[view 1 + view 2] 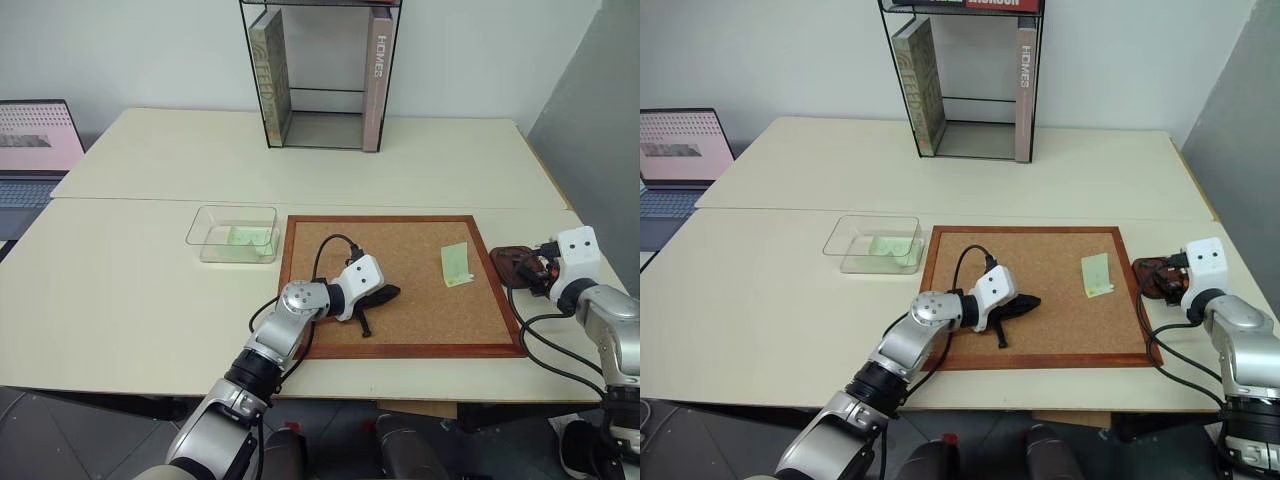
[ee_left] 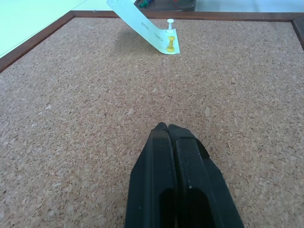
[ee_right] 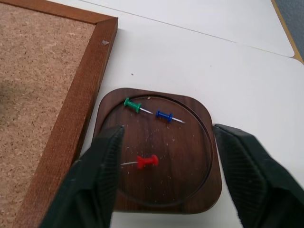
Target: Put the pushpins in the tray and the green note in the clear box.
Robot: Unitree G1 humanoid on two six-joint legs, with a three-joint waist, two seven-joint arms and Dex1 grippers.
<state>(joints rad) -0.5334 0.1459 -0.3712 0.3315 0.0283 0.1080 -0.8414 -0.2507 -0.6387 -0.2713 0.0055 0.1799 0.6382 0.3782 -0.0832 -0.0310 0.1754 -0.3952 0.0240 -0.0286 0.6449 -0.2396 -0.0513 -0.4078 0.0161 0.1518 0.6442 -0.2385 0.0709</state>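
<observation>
Pins, red (image 3: 147, 161), green (image 3: 133, 105) and blue (image 3: 165, 115), lie in the tray (image 3: 199, 190) under the right gripper (image 3: 166, 166), jaws spread; lift straight clear, as a green note (image 1: 455, 265) waits pinned right of the left gripper (image 1: 372, 305), jaws pressed together.

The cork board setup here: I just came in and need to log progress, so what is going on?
A two-armed robot is clearing a cork board. Its right pincer hangs open over the tray, where a green pushpin, a blue one and a red one already lie. Its left pincer rests shut on the board. One green note sits on the board with a yellow pin and a white pin at its edge; another green slip lies in the clear box.
</observation>
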